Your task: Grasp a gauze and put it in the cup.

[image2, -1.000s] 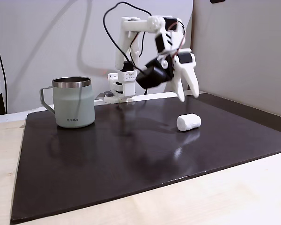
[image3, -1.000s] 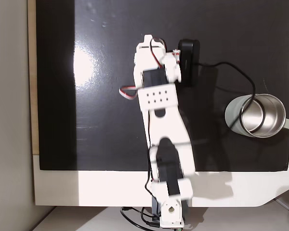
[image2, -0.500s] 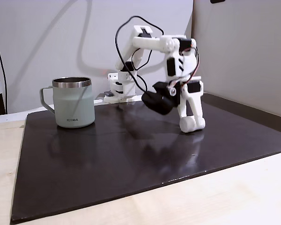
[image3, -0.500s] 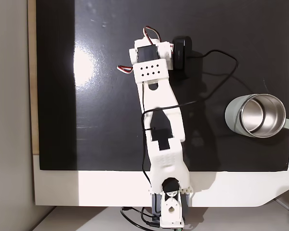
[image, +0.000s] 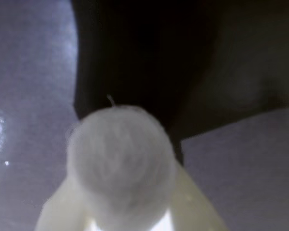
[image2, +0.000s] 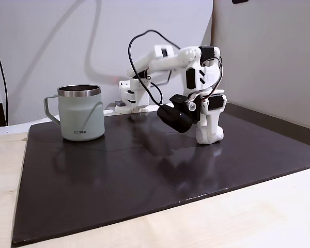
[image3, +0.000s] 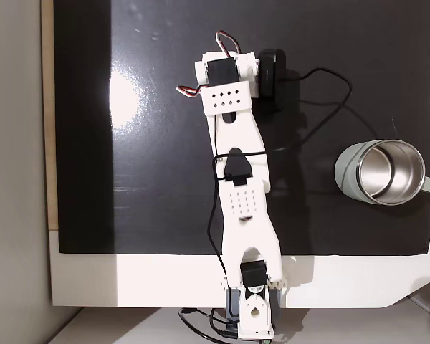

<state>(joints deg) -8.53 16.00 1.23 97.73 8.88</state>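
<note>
- A glossy black mat (image2: 144, 175) covers most of a pale wood table (image2: 258, 217); it reflects the light as a bright patch in the fixed view from above.
- Plain grey-white walls (image2: 51, 46) stand behind and to the right in the fixed side view.
- The gripper (image2: 208, 135) reaches down to the mat, its white fingers (image: 55, 214) pressed on either side of the gauze (image: 120, 159).
- The cup (image2: 81, 112) stands upright on the mat, well apart to the left.
</note>
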